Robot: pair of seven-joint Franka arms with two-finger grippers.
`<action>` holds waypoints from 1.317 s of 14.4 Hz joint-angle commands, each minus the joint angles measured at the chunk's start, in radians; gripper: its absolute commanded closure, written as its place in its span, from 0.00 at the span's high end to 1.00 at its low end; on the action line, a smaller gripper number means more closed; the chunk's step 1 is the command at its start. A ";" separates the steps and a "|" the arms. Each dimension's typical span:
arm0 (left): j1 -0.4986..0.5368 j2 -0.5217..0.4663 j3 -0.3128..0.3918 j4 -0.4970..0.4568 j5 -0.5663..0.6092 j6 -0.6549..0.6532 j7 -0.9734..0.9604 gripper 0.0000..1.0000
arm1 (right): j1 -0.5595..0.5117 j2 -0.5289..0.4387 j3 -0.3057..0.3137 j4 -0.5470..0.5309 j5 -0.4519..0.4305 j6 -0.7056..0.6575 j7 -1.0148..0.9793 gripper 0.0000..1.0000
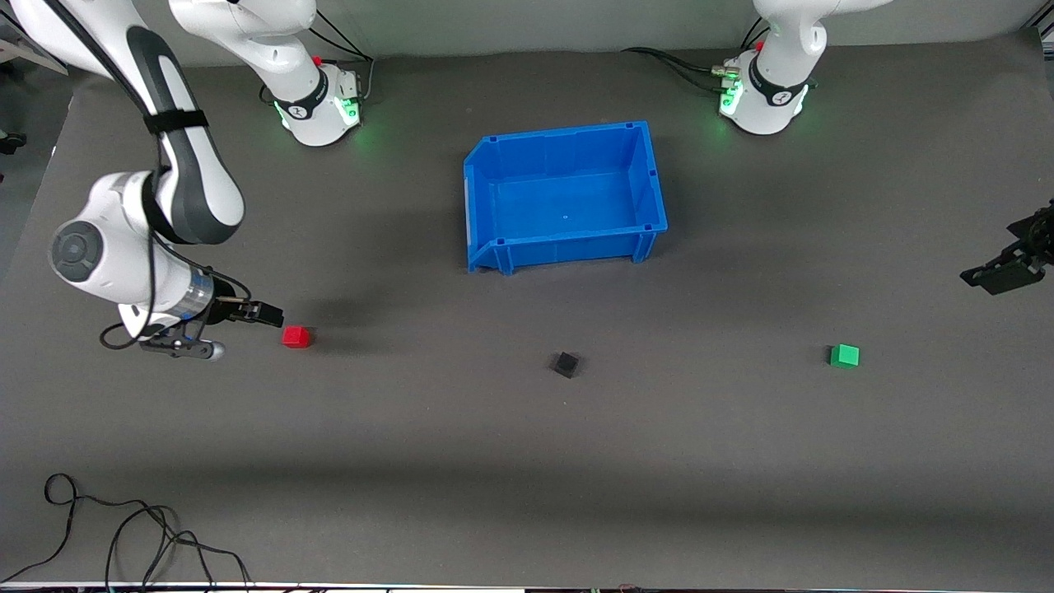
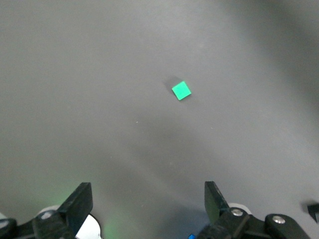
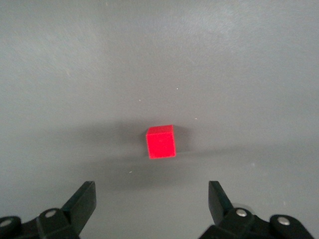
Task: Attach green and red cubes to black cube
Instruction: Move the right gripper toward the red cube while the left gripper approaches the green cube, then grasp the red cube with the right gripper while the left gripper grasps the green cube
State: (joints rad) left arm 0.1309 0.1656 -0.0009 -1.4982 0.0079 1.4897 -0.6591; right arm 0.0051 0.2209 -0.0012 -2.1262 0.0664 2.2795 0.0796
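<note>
- right end effector (image 3: 148, 204): fingers spread wide and holding nothing, up in the air over the right arm's end of the worktop (image 1: 527, 461), above and short of the red cube (image 1: 296, 336) and not touching it; in the right wrist view the red cube (image 3: 161, 142) sits ahead of the gap between the two fingers.
- left end effector (image 2: 148, 201): fingers spread wide and empty, up in the air over the worktop's edge at the left arm's end; the green cube (image 2: 181, 90) lies well ahead of it in the left wrist view.
- green cube (image 1: 845, 355): flat on the worktop toward the left arm's end.
- black cube (image 1: 566, 364): alone near the middle of the worktop, turned at an angle, between the two coloured cubes and well apart from both.
- blue bin (image 1: 486, 177): farther from the front camera than the black cube, toward the edge where the bases stand.
- black cable (image 1: 123, 535): looped at the worktop's corner nearest the front camera, at the right arm's end.
</note>
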 commanded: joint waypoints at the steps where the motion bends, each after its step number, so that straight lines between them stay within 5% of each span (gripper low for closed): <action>1: 0.064 0.057 -0.001 -0.016 -0.060 0.020 -0.053 1.00 | 0.004 0.072 -0.002 -0.004 0.015 0.110 -0.104 1.00; 7: 0.092 0.129 -0.001 -0.166 -0.077 0.271 -0.145 1.00 | -0.004 0.204 -0.003 0.026 0.016 0.201 -0.093 0.98; 12: 0.041 0.227 -0.001 -0.260 -0.014 0.509 -0.283 1.00 | -0.002 0.258 -0.003 0.031 0.021 0.199 -0.087 0.70; 13: 0.036 0.248 -0.001 -0.261 0.001 0.532 -0.304 1.00 | -0.002 0.258 -0.003 0.031 0.021 0.199 -0.087 0.58; 15: 0.036 0.284 -0.001 -0.280 0.007 0.607 -0.350 1.00 | -0.002 0.258 -0.003 0.038 0.027 0.199 -0.086 0.53; 17: 0.039 0.310 -0.001 -0.300 0.007 0.671 -0.366 1.00 | -0.002 0.258 -0.003 0.046 0.029 0.199 -0.084 0.29; 19: 0.041 0.327 -0.001 -0.339 0.007 0.757 -0.395 1.00 | 0.002 0.255 -0.003 0.054 0.030 0.190 -0.004 0.17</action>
State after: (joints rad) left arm 0.1743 0.4959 -0.0051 -1.7878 -0.0030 2.1738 -1.0031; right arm 0.0044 0.4741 -0.0044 -2.0909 0.0805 2.4753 0.0241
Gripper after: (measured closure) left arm 0.000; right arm 0.608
